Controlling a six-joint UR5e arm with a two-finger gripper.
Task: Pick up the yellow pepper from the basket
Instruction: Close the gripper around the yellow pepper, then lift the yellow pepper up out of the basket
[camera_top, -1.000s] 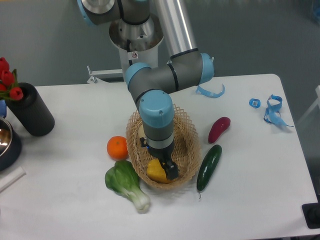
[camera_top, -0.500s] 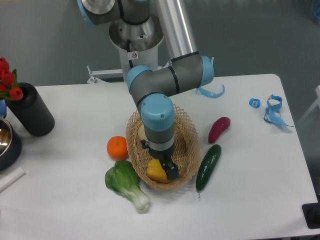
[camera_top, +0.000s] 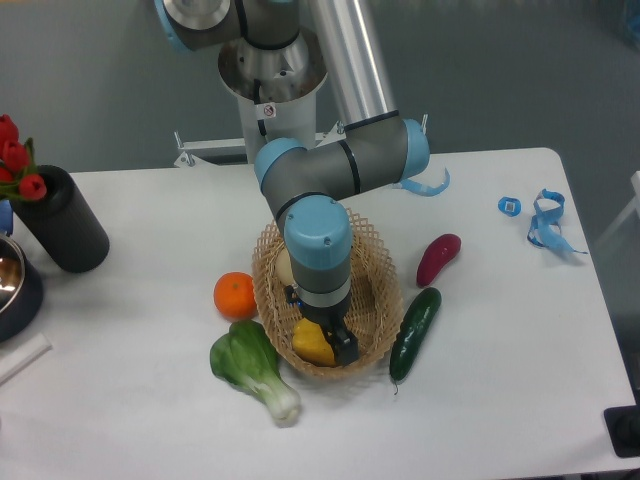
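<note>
The yellow pepper (camera_top: 311, 343) lies at the front of the oval wicker basket (camera_top: 375, 300) in the middle of the table. My gripper (camera_top: 325, 345) reaches straight down into the basket over the pepper. One dark finger (camera_top: 344, 346) stands against the pepper's right side, and the other is hidden behind the pepper. The jaws look open around the pepper, which rests on the basket floor. A pale round vegetable (camera_top: 284, 266) peeks out behind my wrist at the basket's back left.
An orange (camera_top: 235, 295) and a bok choy (camera_top: 252, 368) lie left of the basket. A cucumber (camera_top: 414, 332) touches its right rim, with a red-purple vegetable (camera_top: 437, 259) beyond. A black cylinder with tulips (camera_top: 62, 232) and a bowl (camera_top: 12, 285) stand far left. Blue ribbons (camera_top: 545, 218) lie at the back right.
My wrist has sunk slightly lower into the basket. The cucumber's near end has edged left. The pepper has stayed in place.
</note>
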